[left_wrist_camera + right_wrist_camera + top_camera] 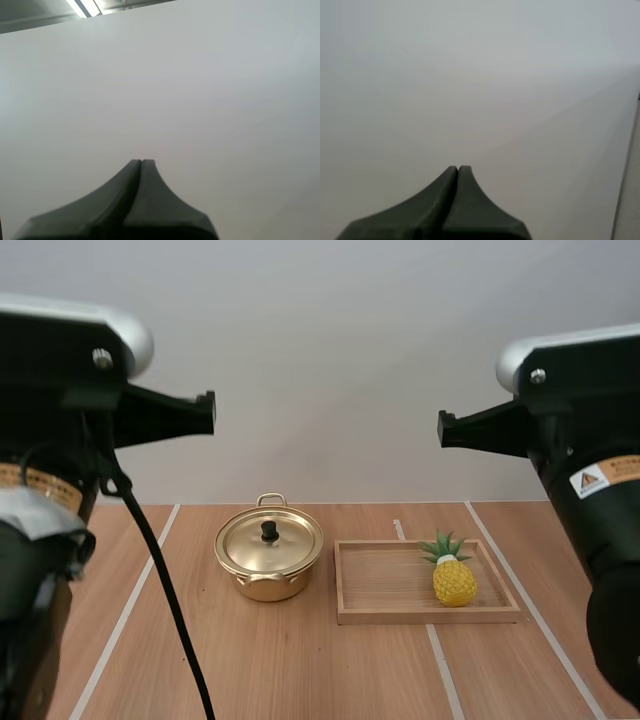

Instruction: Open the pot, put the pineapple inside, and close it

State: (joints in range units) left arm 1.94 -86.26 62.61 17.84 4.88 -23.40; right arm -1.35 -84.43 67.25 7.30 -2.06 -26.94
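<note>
A golden pot [268, 562] stands mid-table, its lid [269, 541] on, with a black knob [269, 531] at the centre. To its right a yellow pineapple [453, 577] with green leaves lies at the right end of a wooden tray [390, 616]. My left gripper [209, 412] is raised high above the table at the left, pointing inward, shut on nothing; in the left wrist view its fingers [142, 165] lie together as one wedge. My right gripper [443, 428] hangs high at the right, also shut, as the joined fingers [458, 171] show in the right wrist view.
The wooden table [300, 660] carries white tape lines [125, 615] at the left, centre and right. Both arms are well above the pot and tray. A plain pale wall stands behind the table.
</note>
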